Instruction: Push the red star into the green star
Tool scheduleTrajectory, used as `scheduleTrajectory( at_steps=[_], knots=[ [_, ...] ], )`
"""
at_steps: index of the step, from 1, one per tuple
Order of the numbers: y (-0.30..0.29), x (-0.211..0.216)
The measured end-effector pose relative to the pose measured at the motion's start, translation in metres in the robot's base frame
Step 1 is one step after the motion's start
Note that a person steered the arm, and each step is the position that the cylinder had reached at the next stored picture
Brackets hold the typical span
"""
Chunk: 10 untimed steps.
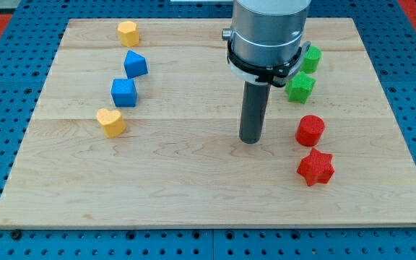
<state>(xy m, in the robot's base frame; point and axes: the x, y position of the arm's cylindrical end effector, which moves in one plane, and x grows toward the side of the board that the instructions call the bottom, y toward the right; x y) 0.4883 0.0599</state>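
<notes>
The red star [315, 167] lies at the view's lower right on the wooden board [193, 180]. The green star [300, 87] lies above it, toward the view's upper right, with a red cylinder [310, 131] between the two. My tip [250, 139] rests on the board to the left of the red cylinder, up and to the left of the red star and below and left of the green star. It touches no block.
A green block [311, 58] sits just above the green star, partly behind the arm's body. At the view's left stand a yellow block [128, 33], a blue block [135, 64], a blue cube [123, 92] and a yellow heart [110, 121].
</notes>
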Motion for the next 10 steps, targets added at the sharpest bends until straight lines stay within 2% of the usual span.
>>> scheduleTrajectory(
  at_steps=[2,3,4,7,8,9,10],
  knots=[
    [-0.004,0.091],
    [0.009,0.116],
    [0.063,0.110],
    [0.077,0.024],
    [0.089,0.041],
    [0.106,0.039],
    [0.105,-0.005]
  ],
)
